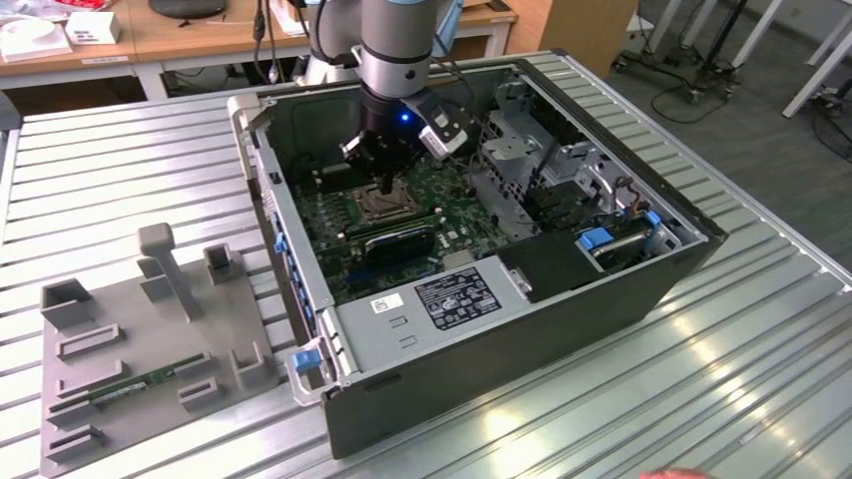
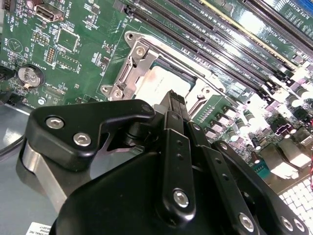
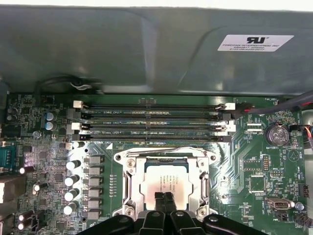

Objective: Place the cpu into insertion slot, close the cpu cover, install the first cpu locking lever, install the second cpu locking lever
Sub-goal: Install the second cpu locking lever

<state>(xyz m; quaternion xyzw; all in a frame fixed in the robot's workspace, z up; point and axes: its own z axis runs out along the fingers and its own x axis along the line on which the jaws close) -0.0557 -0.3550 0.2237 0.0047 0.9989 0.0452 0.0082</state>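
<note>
The exterior view looks down from above onto the open computer case (image 1: 506, 249) on the table (image 1: 745, 379). Both wrist views sit close over the motherboard (image 3: 244, 161), sharing the insertion slot (image 3: 166, 183) area from opposite sides.

An open computer case (image 1: 533, 299) lies on the surface (image 1: 745, 379), with a fixture block (image 1: 147, 349) beside it toward the exterior view's left. Inside the case, the motherboard (image 1: 440, 200) carries the insertion slot (image 3: 164, 183), next to the memory slots (image 3: 154, 122). The cpu (image 3: 165, 182) sits in the slot, with the cpu cover (image 3: 129, 171) apparently down around it. The gripper (image 3: 165, 197) hangs directly over the cpu.
</note>
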